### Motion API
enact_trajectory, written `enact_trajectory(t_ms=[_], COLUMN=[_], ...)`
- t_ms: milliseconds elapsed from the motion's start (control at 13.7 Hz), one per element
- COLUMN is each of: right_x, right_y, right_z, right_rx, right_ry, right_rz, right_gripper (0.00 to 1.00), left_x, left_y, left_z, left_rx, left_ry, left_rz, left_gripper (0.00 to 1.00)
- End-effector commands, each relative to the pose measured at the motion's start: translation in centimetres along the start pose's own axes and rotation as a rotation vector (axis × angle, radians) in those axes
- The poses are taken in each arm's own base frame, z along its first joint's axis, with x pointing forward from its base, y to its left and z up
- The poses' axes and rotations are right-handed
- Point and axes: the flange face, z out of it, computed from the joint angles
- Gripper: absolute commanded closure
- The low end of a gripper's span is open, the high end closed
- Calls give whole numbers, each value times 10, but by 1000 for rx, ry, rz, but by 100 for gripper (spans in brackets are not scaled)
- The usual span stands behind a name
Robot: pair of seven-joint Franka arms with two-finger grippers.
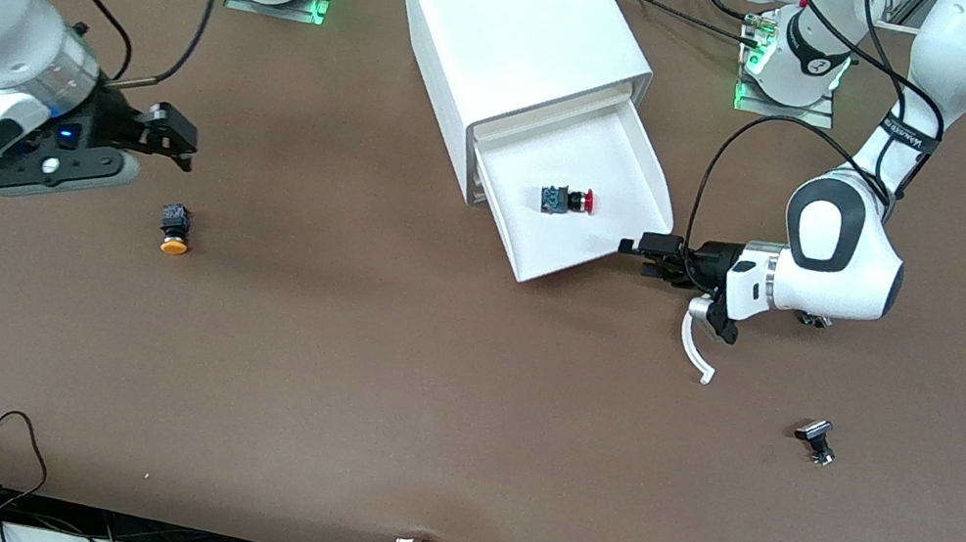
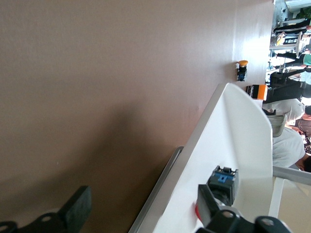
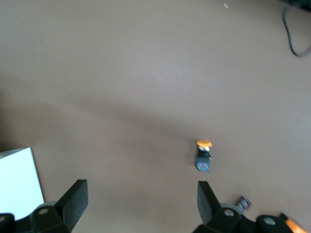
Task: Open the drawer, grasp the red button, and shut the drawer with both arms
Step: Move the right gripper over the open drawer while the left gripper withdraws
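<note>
Front view: left gripper (image 1: pixel 641 249) open beside the drawer (image 1: pixel 634 174); right gripper (image 1: pixel 169 136) open, moving. Button (image 1: pixel 566 199) looks light, rigid; grip its blocky body.

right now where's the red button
In the front view, the red button lies in the open drawer of the white cabinet, near the left claw.

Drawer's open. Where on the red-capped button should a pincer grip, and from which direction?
Probably the blocky black-and-blue body, from straight above. The button lies on its side on the floor of the open drawer, red cap toward the left arm's end; the round cap offers poorer purchase, and the drawer walls hinder a sideways approach. The left pincer sits open at the drawer's rim, closest.
</note>
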Motion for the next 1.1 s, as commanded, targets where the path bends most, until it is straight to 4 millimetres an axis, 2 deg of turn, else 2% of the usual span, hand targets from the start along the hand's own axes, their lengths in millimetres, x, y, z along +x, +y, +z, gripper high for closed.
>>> enact_trajectory(t_ms=[0, 147, 293, 440, 659, 806, 1026], right_x=[6, 13, 16, 14, 6, 5, 8], right_y=[-31, -51, -82, -119, -177, -203, -241], right_z=[-5, 3, 10, 11, 18, 24, 37], right_rx=[57, 68, 91, 89, 93, 99, 106], right_ry=[55, 73, 69, 68, 55, 50, 52], right_rz=[-56, -97, -144, -285, -444, -507, -760], right_gripper=[0, 0, 0, 0, 0, 0, 0], left_x=[19, 40, 48, 40, 14, 0, -17], left_y=[8, 31, 62, 84, 109, 131, 152], left_z=[-50, -98, -140, -167, -234, -279, -326], left_rx=[120, 310, 454, 551, 673, 767, 858], left_ry=[24, 7, 9, 16, -14, -64, -127], left_rz=[97, 273, 393, 455, 476, 477, 399], left_gripper=[0, 0, 0, 0, 0, 0, 0])
